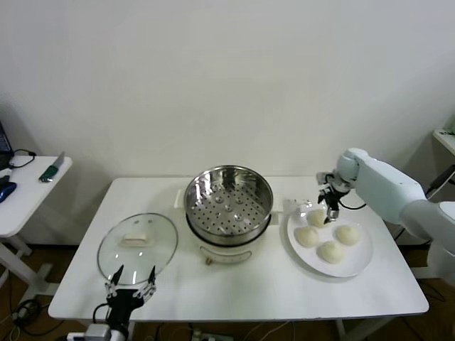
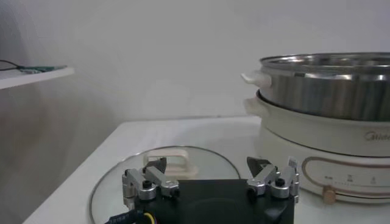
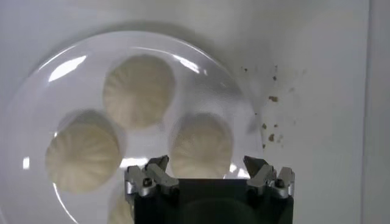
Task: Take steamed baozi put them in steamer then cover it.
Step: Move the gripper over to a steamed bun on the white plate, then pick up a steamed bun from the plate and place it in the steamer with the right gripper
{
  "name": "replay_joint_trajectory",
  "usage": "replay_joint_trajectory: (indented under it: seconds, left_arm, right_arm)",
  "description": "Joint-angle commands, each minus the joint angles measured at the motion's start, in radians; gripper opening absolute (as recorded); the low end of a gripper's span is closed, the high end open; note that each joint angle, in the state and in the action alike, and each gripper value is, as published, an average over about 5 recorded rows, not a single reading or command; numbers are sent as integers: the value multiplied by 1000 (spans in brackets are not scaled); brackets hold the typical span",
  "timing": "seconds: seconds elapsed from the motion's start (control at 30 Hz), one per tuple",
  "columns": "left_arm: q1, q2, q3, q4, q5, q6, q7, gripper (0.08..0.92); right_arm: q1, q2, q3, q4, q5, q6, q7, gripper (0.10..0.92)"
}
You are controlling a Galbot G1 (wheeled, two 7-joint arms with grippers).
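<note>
- Left gripper (image 1: 131,283) hangs spread wide at the table's (image 1: 249,291) near edge, beside the lid (image 1: 137,244).
- Right gripper (image 1: 330,206) gapes, grasping nothing, above the buns (image 1: 331,251) on the plate (image 1: 362,261).
- Steamer (image 1: 228,206) stands between them.

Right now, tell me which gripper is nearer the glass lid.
Left. The left gripper hovers open at the lid's near edge; the right gripper is across the table, open over the buns on the plate.
</note>
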Motion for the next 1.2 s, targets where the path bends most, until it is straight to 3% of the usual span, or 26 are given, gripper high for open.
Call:
replay_joint_trajectory:
  seconds: [0.03, 0.23, 0.5, 0.67, 1.2]
  left_arm:
    - [0, 2, 0, 4, 0, -3, 0, 823]
    - [-3, 3, 1, 8, 0, -3, 0, 823]
    - [-3, 8, 1, 12, 2, -5, 0, 823]
    - [-2, 11, 0, 12, 2, -6, 0, 823]
    - [1, 29, -2, 9, 2, -7, 0, 823]
  right_arm:
    - [-19, 25, 25, -52, -23, 7, 10, 822]
    - [-21, 43, 42, -67, -21, 13, 30, 780]
    - [-13, 37, 27, -48, -13, 14, 14, 622]
    - [27, 16, 0, -9, 21, 19, 7, 611]
    - [587, -87, -412, 497, 283, 161, -34, 611]
